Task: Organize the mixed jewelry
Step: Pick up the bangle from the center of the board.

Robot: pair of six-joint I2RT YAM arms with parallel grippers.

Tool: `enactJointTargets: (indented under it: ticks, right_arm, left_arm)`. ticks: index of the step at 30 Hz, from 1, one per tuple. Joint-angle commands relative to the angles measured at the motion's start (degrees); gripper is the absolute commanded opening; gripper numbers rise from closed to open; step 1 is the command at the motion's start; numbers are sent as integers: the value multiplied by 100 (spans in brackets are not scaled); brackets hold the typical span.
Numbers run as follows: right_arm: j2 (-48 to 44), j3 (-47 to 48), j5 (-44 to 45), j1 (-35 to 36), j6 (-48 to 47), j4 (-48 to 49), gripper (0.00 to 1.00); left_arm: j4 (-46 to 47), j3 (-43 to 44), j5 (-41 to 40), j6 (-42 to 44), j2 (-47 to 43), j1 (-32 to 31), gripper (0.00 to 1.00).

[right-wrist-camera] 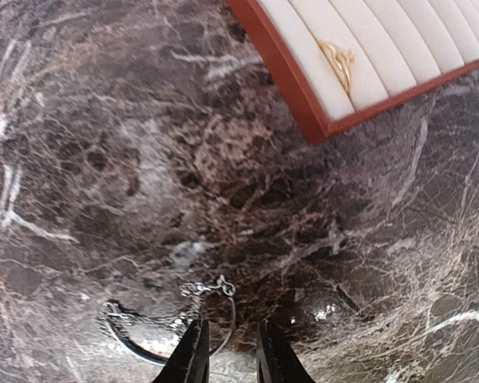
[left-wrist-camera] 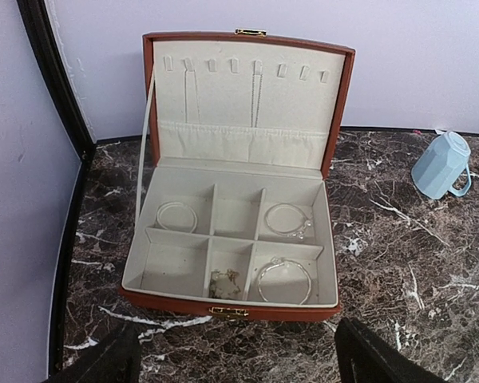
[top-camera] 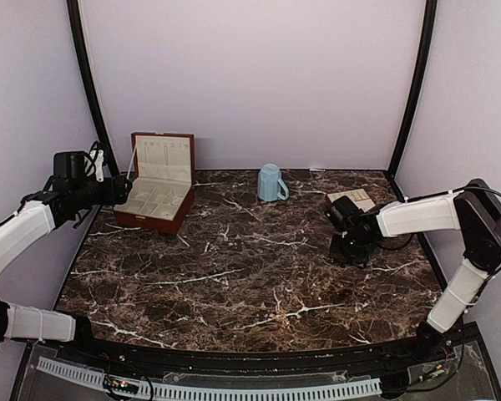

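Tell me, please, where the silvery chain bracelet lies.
The chain bracelet lies on the right side of the marble table, just ahead of the right pincer in its wrist view, near the ring tray.

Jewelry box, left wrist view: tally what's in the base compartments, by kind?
Silvery bracelets: 3
Small tangled clump of jewelry: 1
Total: 4 in the jewelry box
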Motion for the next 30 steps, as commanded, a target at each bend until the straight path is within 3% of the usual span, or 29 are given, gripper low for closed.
enactJointTargets:
  ticks: [1, 11, 22, 30]
  right_arm:
    - [-21, -238, -19, 59, 121, 199, 22]
    - [195, -278, -62, 100, 92, 302, 18]
    - [37, -398, 94, 101, 180, 381, 0]
    - [-316, -415, 302, 101, -47, 302, 0]
  left_arm:
    - [-33, 49, -17, -9, -201, 7, 87]
    - [-20, 42, -38, 20, -242, 2, 87]
    - [-3, 32, -65, 38, -249, 3, 87]
    - [6, 6, -155, 68, -261, 6, 87]
